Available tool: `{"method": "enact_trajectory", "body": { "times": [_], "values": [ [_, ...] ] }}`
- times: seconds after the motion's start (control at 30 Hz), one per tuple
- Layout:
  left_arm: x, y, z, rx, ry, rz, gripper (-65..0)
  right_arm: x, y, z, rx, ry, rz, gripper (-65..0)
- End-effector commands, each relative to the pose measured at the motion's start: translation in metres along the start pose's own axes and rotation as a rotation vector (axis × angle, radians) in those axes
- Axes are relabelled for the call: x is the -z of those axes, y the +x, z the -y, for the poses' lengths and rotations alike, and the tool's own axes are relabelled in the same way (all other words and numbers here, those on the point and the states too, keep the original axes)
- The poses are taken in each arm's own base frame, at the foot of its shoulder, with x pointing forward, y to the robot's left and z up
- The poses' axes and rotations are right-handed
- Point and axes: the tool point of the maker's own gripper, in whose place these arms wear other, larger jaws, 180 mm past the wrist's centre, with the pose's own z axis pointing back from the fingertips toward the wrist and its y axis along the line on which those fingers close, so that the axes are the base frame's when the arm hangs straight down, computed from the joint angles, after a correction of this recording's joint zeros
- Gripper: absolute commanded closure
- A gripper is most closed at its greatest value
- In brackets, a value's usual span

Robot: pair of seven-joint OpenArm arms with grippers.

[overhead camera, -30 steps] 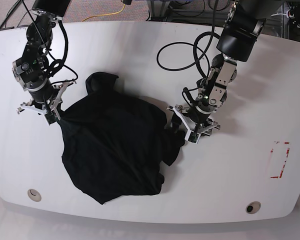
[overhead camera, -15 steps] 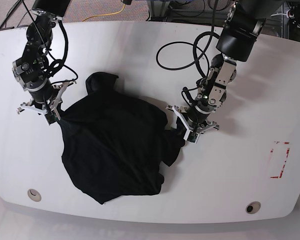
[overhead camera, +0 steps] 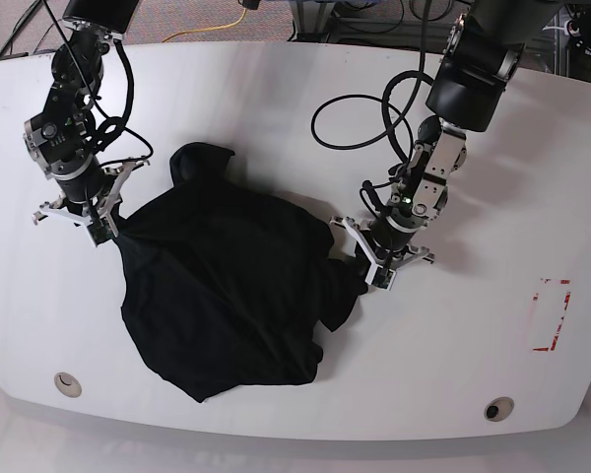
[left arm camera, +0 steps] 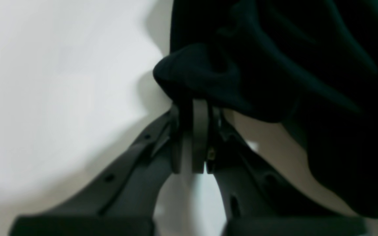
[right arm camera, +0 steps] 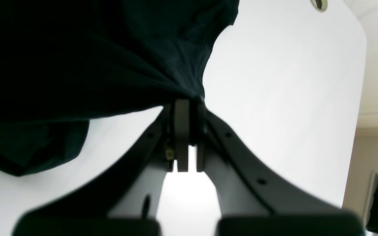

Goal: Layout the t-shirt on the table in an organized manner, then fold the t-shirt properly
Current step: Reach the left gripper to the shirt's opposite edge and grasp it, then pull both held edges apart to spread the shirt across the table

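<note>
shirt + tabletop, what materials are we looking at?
T-shirt: soft matte black fabric, probably a knit. It bunches and creases where the left pincer and right pincer pinch it. Table: hard, glossy white top, likely laminate or plastic, with soft reflections and faint shadows.

arms: two, black rounded housings | cables (overhead camera: 360, 108): black, looped beside each arm | wrists: silver-white brackets | left arm: small green light (overhead camera: 410, 198) | jaws: dark grey curved plastic, small screw holes, paler flat pads
</note>
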Motion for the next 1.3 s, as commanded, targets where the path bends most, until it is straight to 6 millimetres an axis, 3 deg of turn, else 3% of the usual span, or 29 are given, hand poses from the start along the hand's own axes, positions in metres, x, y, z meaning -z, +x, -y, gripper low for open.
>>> {"method": "enact_trajectory", "body": {
  "times": [0.0,0.1,0.2,0.53,0.87,1.13,1.27],
  "values": [
    [0.000,0.012,-0.004,0.009,0.011,0.010,0.0,-0.005,0.011,0.009,-0.008,-0.027,0.040,0.0],
    [-0.003,0.025,-0.004,0.013,0.009,0.047,0.0,-0.005,0.011,0.009,-0.008,-0.027,0.040,0.0],
    [-0.008,0.024,-0.002,0.014,0.007,0.055,0.0,-0.005,0.012,0.009,-0.009,-0.028,0.041,0.0],
    [-0.050,0.047,-0.047,0.014,0.093,0.163,0.0,-0.017,0.019,0.009,-0.035,-0.045,0.064,0.0],
    [-0.115,0.077,-0.092,0.062,0.197,0.291,0.0,-0.030,-0.001,0.041,0.083,-0.155,0.047,0.0],
    [-0.153,0.104,-0.103,0.118,0.232,0.379,0.0,-0.038,0.002,0.067,0.115,-0.226,0.067,0.0],
    [-0.167,0.120,-0.107,0.138,0.248,0.424,0.0,-0.040,0.016,0.080,0.122,-0.260,0.099,0.0]
  ]
}}
